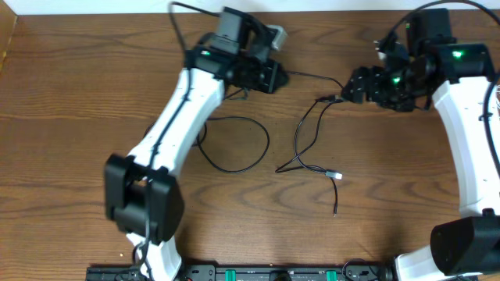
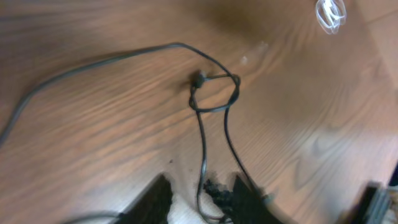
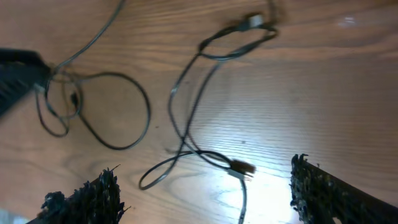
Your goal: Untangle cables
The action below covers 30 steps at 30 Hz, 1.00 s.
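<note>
Lying at the centre of the table [image 1: 78, 70] in the overhead view, the cables [image 1: 300, 161] are thin, limp and light. They will likely slip and sag, so a plug end [image 1: 334, 176] or a strand beside the small knot [image 2: 198, 81] looks the best hold. Their main run stretches from 1 o'clock to 6 o'clock, with a loose loop [image 1: 268, 142] at 9 o'clock. Left gripper [image 2: 200, 182] stands partly apart, one strand lying on the table below its fingers. Right gripper [image 3: 204, 169] gapes wide, holding nothing.
</note>
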Each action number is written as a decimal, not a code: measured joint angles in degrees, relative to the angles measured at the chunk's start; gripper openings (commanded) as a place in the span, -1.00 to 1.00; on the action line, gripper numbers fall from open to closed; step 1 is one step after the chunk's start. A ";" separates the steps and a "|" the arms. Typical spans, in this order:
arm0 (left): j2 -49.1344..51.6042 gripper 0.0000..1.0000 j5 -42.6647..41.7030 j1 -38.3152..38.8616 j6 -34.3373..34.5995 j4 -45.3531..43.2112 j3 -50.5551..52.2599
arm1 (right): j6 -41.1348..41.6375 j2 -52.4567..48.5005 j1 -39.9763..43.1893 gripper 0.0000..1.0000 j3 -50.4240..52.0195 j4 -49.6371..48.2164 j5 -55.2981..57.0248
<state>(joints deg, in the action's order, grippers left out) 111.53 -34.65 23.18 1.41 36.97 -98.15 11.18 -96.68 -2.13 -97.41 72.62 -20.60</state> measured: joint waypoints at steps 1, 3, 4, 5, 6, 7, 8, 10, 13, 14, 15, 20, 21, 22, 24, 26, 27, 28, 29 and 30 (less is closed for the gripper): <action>1.05 0.14 0.04 0.79 0.15 -0.46 0.02 | -0.02 0.00 0.90 0.71 0.00 0.15 0.11; 3.39 0.18 0.02 2.36 0.15 -1.84 0.02 | -0.02 0.00 2.80 0.71 0.00 0.37 0.31; 4.46 0.18 0.02 3.02 0.17 -2.64 0.04 | -0.02 0.00 3.65 0.71 0.00 0.44 0.44; 5.60 0.18 0.02 3.74 0.04 -3.72 0.04 | 0.00 0.00 4.59 0.71 0.00 0.57 0.55; 6.69 0.18 0.02 4.35 0.02 -4.50 0.07 | -0.02 0.00 5.40 0.71 0.00 0.70 0.68; 7.41 0.18 0.02 4.72 0.04 -5.01 0.07 | -0.04 0.00 6.05 0.70 0.00 0.94 0.81; 8.17 0.18 0.02 5.03 0.04 -5.46 0.09 | -0.09 0.00 6.64 0.71 0.00 1.20 0.94; 9.14 0.18 0.04 5.25 0.04 -5.77 0.09 | -0.20 0.00 7.23 0.71 0.00 1.53 1.01; 10.62 0.18 0.04 5.33 0.04 -5.90 0.09 | -1.03 0.00 7.37 0.71 0.00 1.77 0.98; 10.82 0.18 0.04 5.33 0.04 -5.92 0.09 | -1.16 0.00 7.37 0.71 0.00 1.77 0.96; 11.37 0.18 0.04 5.42 0.04 -5.92 0.09 | -1.31 0.00 7.37 0.71 0.00 1.77 0.96; 13.97 0.16 0.11 6.56 0.04 -6.25 0.09 | -1.53 0.00 7.37 0.71 0.00 1.77 0.96; 14.47 0.15 0.31 6.93 0.04 -6.36 0.09 | -1.60 0.00 7.37 0.71 0.00 1.79 0.96; 14.86 0.10 0.61 7.34 0.04 -6.38 0.09 | -1.73 0.00 7.37 0.71 0.00 1.81 0.96; 15.63 -0.12 1.75 8.20 0.04 -6.40 0.09 | -2.03 0.00 7.37 0.71 0.00 1.99 0.96; 16.13 -0.52 3.08 8.96 0.07 -6.38 0.09 | -2.32 0.00 7.37 0.71 0.00 2.23 0.96; 16.24 -0.82 3.91 9.33 -0.04 -6.45 0.09 | -2.47 0.00 7.37 0.71 0.00 2.38 0.96; 16.33 -0.85 4.72 9.62 0.02 -6.58 0.09 | -2.54 0.00 7.37 0.71 0.00 2.56 0.96; 16.33 -0.85 5.29 9.77 0.00 -6.99 0.09 | -2.64 0.00 7.37 0.71 0.00 2.60 0.96; 16.33 -0.85 5.95 9.84 0.02 -7.50 0.09 | -2.67 0.00 7.37 0.71 0.00 2.58 0.96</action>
<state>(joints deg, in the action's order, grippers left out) 127.85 -28.71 33.01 1.43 29.47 -98.06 8.51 -96.68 5.23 -97.41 75.20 -19.64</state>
